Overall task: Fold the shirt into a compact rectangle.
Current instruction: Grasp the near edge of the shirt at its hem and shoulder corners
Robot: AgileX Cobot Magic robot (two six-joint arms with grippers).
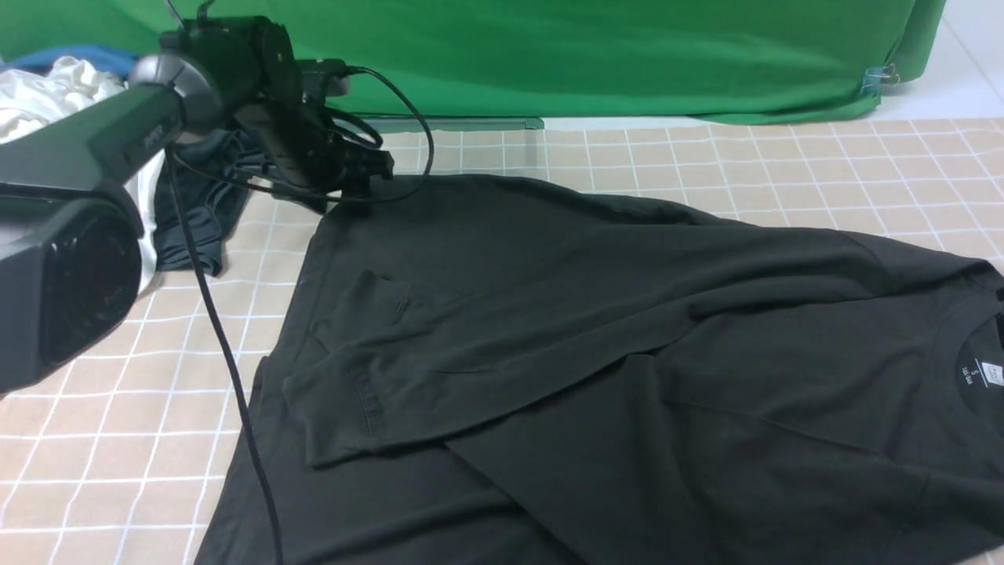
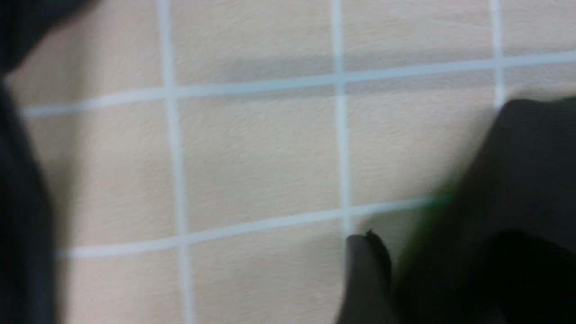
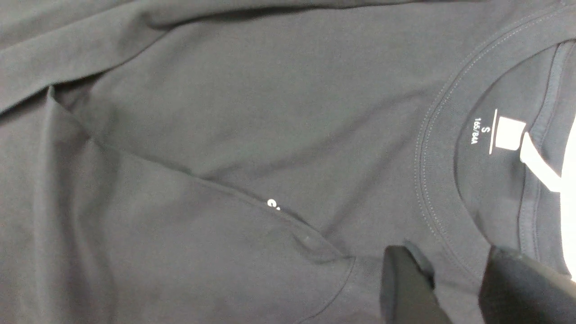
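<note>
Black long-sleeved shirt spread on the checked counter, 1 sleeve folded across its body, left end effector at the far hem corner — grip cannot be told, right end effector released beside the collar — jaws parted.

Bare checked cloth near left, garment pile far left, green backdrop behind.
</note>
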